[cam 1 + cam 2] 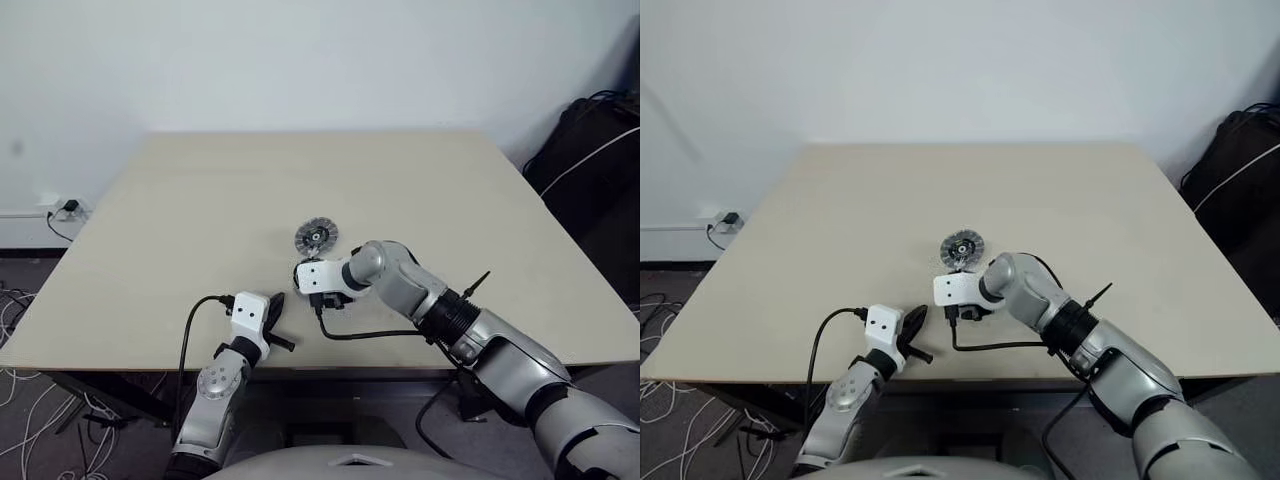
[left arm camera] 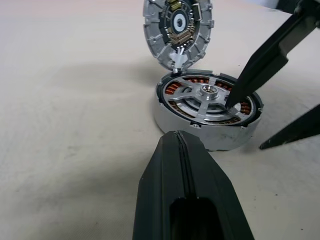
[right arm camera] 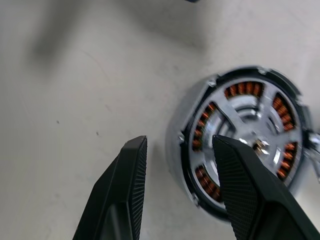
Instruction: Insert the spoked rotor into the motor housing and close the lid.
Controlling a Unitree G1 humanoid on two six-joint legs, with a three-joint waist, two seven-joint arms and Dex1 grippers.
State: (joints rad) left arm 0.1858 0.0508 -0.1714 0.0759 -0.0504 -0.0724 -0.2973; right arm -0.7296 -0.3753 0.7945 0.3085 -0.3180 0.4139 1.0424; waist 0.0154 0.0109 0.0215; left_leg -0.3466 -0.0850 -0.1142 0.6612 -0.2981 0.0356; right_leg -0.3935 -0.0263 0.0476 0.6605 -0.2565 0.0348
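Centre frame: spoked rotor (image 2: 207,95) seated in motor housing (image 2: 200,127); lid (image 2: 178,27) upright behind. Right gripper (image 3: 177,165) parted, straddling housing wall. Left gripper (image 2: 182,150) clenched, empty.

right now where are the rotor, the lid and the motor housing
rotor (image 2: 207,93), left wrist view, silver hub, seated in the housing
lid (image 2: 177,31), left wrist view, ribbed face, standing open
motor housing (image 2: 172,118), left wrist view, grey outer wall

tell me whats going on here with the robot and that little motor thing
The spoked rotor already sits inside the motor housing on the table, and the lid stands tilted open at its far edge. The right gripper is open, one finger over the rotor and one outside the housing wall. The left gripper waits shut just short of it.
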